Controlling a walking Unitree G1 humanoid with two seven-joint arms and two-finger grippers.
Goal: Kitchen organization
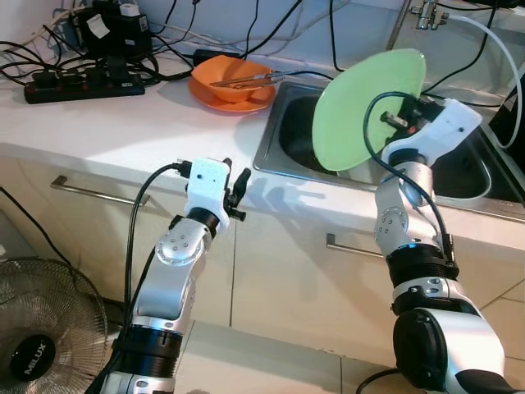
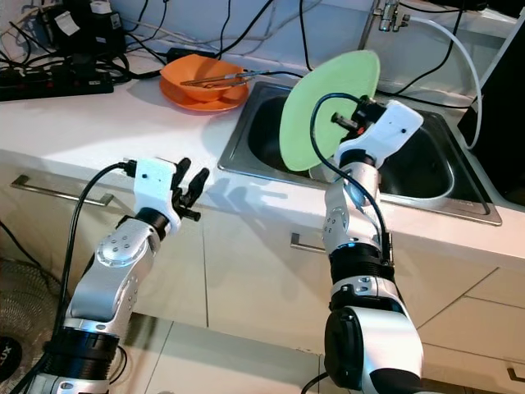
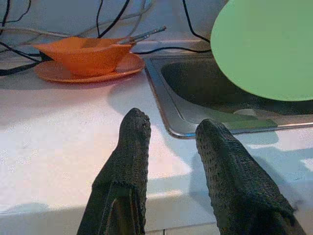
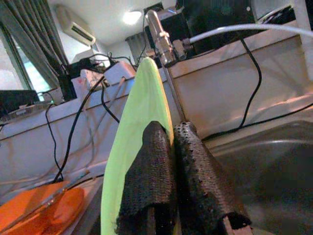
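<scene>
step: right pincer point(image 1: 404, 121) has the green plate point(image 1: 365, 107) lifted on edge over the sink point(image 1: 283, 144); looks like moving it out of the basin to put away
next move: needs a steady carry to a landing spot, plate kept clear of the tap point(image 1: 426, 11) and cables; grip is on the rim only, so slip is a risk
left eye view: plate upper right of frame, tilted near upright; orange bowl point(image 1: 232, 80) on its saucer upper centre, on the table point(image 1: 115, 131); left pincer point(image 1: 239, 190) centre left at table edge, holds nothing
right eye view: same layout, plate above sink rim
left wrist view: fingers point(image 3: 129, 152) apart, empty, above table
right wrist view: fingers point(image 4: 151, 166) clamped together on plate rim
</scene>
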